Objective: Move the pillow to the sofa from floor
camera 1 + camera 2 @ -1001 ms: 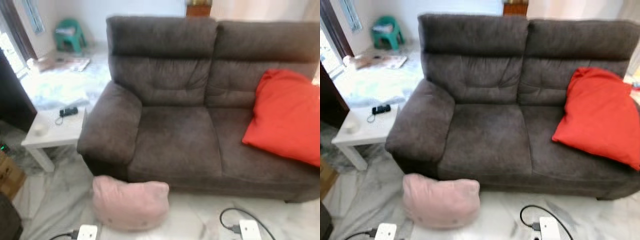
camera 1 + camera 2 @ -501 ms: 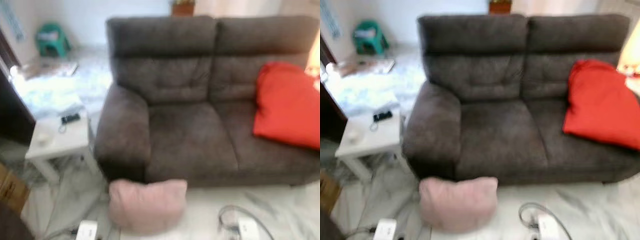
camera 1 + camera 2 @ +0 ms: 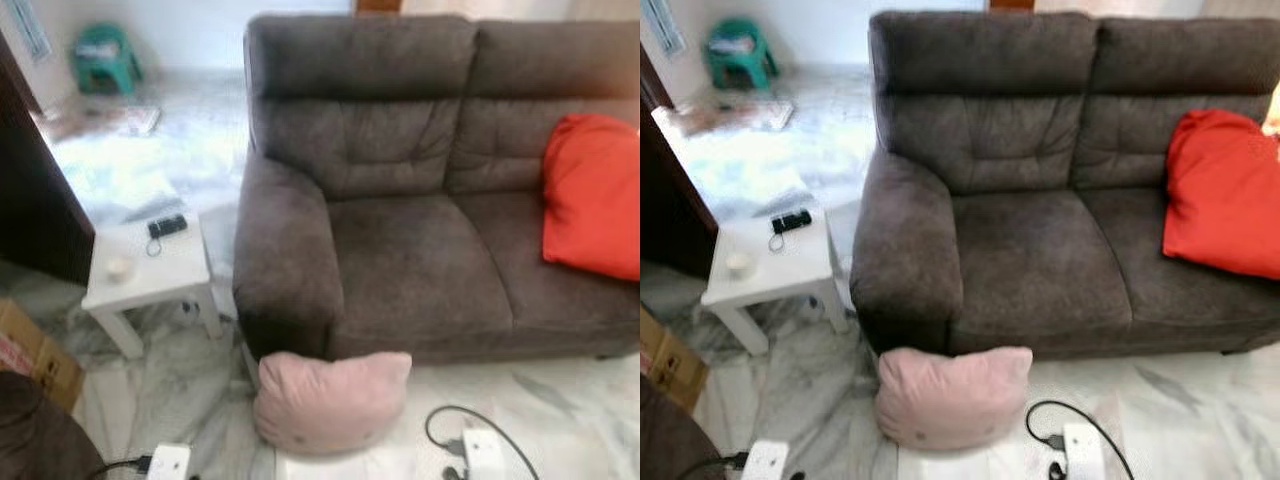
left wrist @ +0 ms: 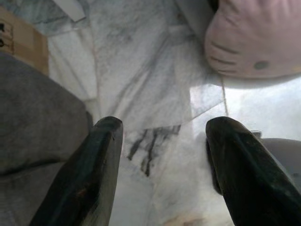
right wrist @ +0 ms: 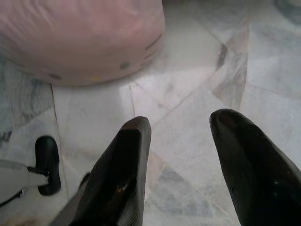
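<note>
A pale pink pillow [image 3: 333, 400] lies on the marble floor, leaning against the front of the dark grey sofa [image 3: 420, 250] below its left armrest. It also shows in the wrist views as a pink pillow [image 4: 256, 44] and pink pillow [image 5: 80, 37] with small dots and whisker lines. My left gripper [image 4: 162, 165] hangs open above bare floor, short of the pillow. My right gripper [image 5: 181, 160] is open too, over the floor tiles near the pillow, nothing between its fingers.
A red cushion [image 3: 592, 195] rests on the sofa's right seat. A small white side table [image 3: 150, 265] with a black object stands left of the armrest. The white parts [image 3: 482, 452] with a black cable above the floor belong to my grippers. A cardboard box [image 3: 30, 350] sits at left.
The whole view has shifted: sofa and pillow now sit further right and the side table is more in view, so the camera moved. The pillow itself stays put.
</note>
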Robot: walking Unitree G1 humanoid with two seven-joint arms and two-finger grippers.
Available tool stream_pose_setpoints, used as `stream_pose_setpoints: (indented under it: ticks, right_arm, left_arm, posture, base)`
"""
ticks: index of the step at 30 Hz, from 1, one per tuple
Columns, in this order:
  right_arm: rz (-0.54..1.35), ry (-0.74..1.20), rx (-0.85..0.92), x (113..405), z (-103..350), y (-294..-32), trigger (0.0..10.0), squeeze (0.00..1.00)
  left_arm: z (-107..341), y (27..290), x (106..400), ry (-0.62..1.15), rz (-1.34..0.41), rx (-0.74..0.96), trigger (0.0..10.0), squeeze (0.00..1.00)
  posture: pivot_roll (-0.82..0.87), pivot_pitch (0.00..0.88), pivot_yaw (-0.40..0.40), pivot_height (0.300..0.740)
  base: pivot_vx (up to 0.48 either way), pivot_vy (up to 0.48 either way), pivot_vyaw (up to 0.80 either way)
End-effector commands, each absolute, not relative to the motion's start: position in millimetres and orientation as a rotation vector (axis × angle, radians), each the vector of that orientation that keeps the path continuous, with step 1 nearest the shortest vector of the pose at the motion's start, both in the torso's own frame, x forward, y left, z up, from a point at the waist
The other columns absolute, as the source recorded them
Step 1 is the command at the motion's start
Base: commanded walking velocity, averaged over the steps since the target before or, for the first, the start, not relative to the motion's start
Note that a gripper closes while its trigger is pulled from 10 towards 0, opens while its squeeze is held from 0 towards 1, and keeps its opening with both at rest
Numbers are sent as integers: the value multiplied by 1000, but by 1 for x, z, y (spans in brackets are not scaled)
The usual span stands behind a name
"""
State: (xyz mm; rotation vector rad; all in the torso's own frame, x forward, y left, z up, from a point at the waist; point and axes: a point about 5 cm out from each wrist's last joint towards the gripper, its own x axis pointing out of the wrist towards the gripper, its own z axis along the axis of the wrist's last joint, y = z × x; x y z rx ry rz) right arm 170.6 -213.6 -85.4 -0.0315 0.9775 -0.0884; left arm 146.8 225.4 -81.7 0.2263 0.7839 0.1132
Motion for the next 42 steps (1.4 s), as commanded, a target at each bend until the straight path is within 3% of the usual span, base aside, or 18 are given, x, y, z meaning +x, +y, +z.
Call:
stream_pose_setpoints:
  ticks: [1,7,14,24,42]
  right_arm:
    - [-115,984,-32,166,-86,-222,10000,0]
    - [-97,974,-47,168,-85,-221,10000,0]
    - [-84,960,-62,171,-84,-221,10000,0]
    - [-92,960,-47,171,-83,-221,10000,0]
    - [-95,951,-29,173,-83,-219,10000,0]
  left_arm:
    - [-83,220,148,792,108,203,10000,0]
    - [-83,222,149,802,109,227,10000,0]
    - [-85,220,146,816,106,235,10000,0]
    - [-87,221,144,833,107,230,10000,0]
    - [-85,223,146,811,130,209,10000,0]
  posture:
    - [51,45,-33,740]
    - [53,47,-34,740]
    - [51,47,-36,740]
    - [49,46,-41,740]
    - [49,44,-41,740]
  base:
    - [0,0,0]
    - [0,-40,0]
    - [0,-345,540]
    - [0,-377,0]
    - [0,0,0]
